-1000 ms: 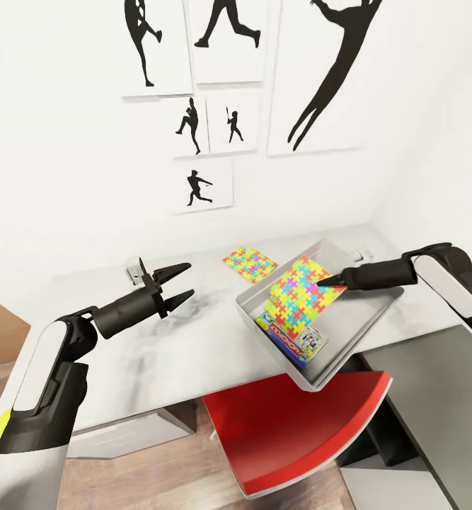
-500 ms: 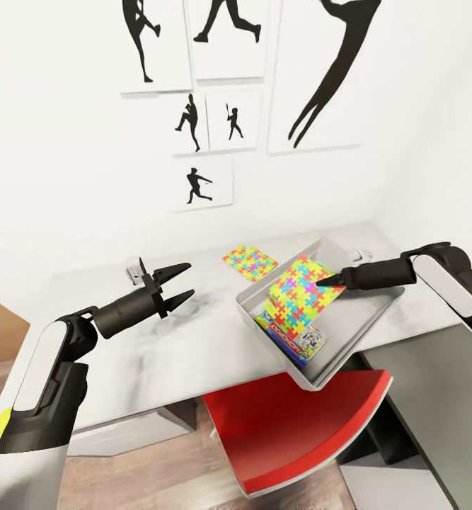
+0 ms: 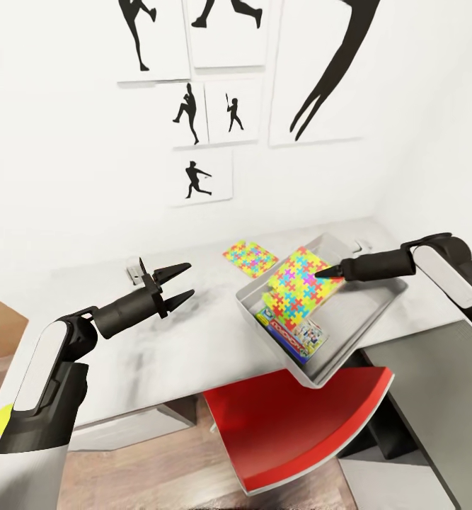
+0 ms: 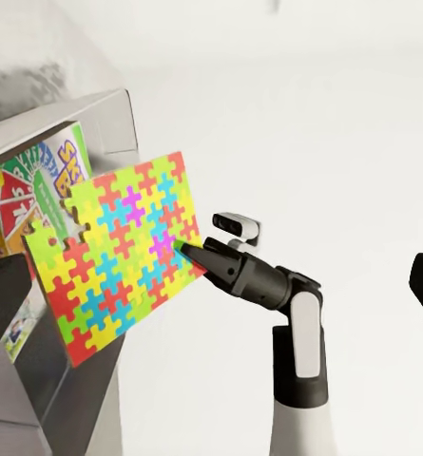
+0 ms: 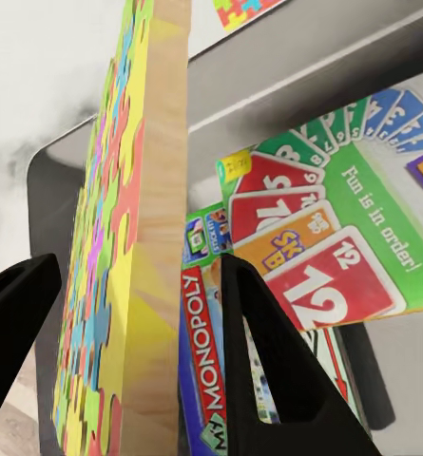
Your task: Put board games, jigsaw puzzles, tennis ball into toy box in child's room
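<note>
1. Head view: the right gripper point(image 3: 322, 272) pinches the far edge of a multicolour jigsaw sheet point(image 3: 301, 278) tilted over the shallow pale grey toy box point(image 3: 377, 308), whose near corner overhangs the mottled grey table point(image 3: 193, 340) above a red chair seat point(image 3: 292, 425). A second jigsaw sheet point(image 3: 250, 258) lies beyond the box. The left gripper point(image 3: 182, 282) hovers empty, fingers apart
2. Left wrist view: white wall behind the sheet point(image 4: 116, 252)
3. Right wrist view: below the fingers point(image 5: 268, 351) lie the Skip-Bo box point(image 5: 316, 247) and Monopoly box point(image 5: 211, 370)
</note>
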